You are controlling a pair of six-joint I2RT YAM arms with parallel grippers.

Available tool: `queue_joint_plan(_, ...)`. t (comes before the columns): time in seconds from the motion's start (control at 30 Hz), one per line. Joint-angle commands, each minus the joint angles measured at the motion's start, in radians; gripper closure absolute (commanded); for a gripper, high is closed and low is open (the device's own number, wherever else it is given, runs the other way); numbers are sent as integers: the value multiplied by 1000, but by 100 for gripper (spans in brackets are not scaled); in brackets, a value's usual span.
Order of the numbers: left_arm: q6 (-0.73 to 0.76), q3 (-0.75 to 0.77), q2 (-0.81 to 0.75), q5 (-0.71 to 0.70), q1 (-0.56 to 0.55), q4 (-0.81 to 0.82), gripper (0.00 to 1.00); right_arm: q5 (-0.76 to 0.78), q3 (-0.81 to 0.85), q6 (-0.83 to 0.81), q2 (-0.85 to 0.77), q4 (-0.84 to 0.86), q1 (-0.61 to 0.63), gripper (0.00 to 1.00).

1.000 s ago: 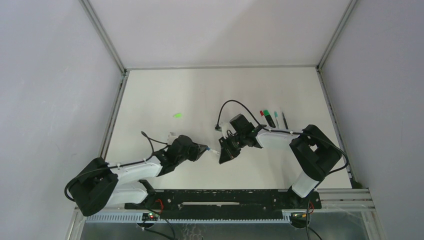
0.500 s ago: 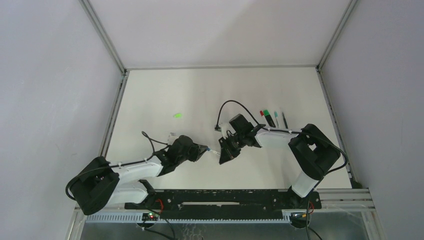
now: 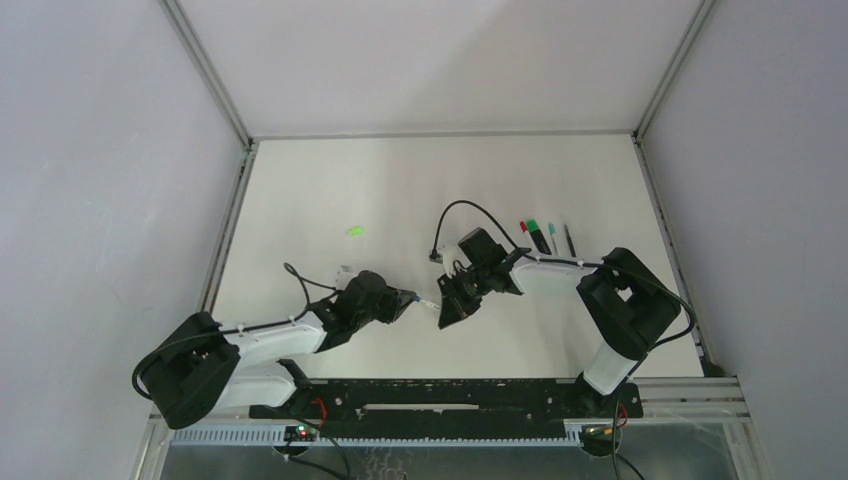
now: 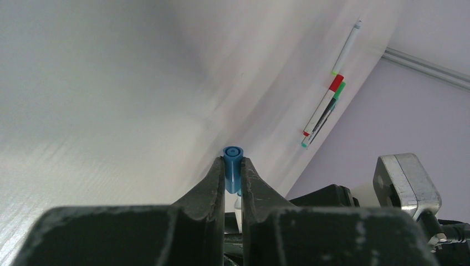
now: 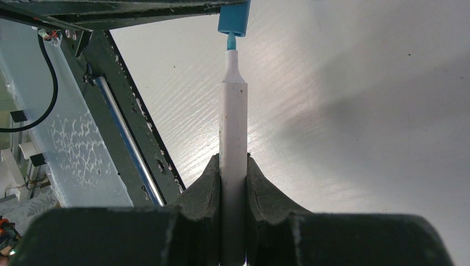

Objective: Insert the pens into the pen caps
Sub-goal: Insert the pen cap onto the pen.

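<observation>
Pinching blue cap (image 4: 232, 158), left gripper (image 4: 233, 170) clamped tight; right gripper (image 5: 233, 169) clamped on white pen (image 5: 233, 105); pen's blue tip at cap mouth (front centre); other pens (image 3: 545, 237) far right.

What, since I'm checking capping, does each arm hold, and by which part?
Left jaws: short blue plastic cap, by its sides. Right jaws: white plastic pen with blue tip, by its barrel.

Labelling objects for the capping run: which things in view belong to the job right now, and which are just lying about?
In use: blue cap, in left gripper; white pen, in right gripper, blue tip at the cap's mouth.
Lying about: row of pens, to the right.
</observation>
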Motion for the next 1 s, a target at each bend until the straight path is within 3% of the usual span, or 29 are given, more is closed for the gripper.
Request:
queue_joint_plan(0.0,-26,-19,6,-7,-7,38,100,4,34,-7,5,3,14,100)
queue_joint_plan(0.97,-33,12,43,19,-57,83,100,68,34,-1,-17,15,10,100)
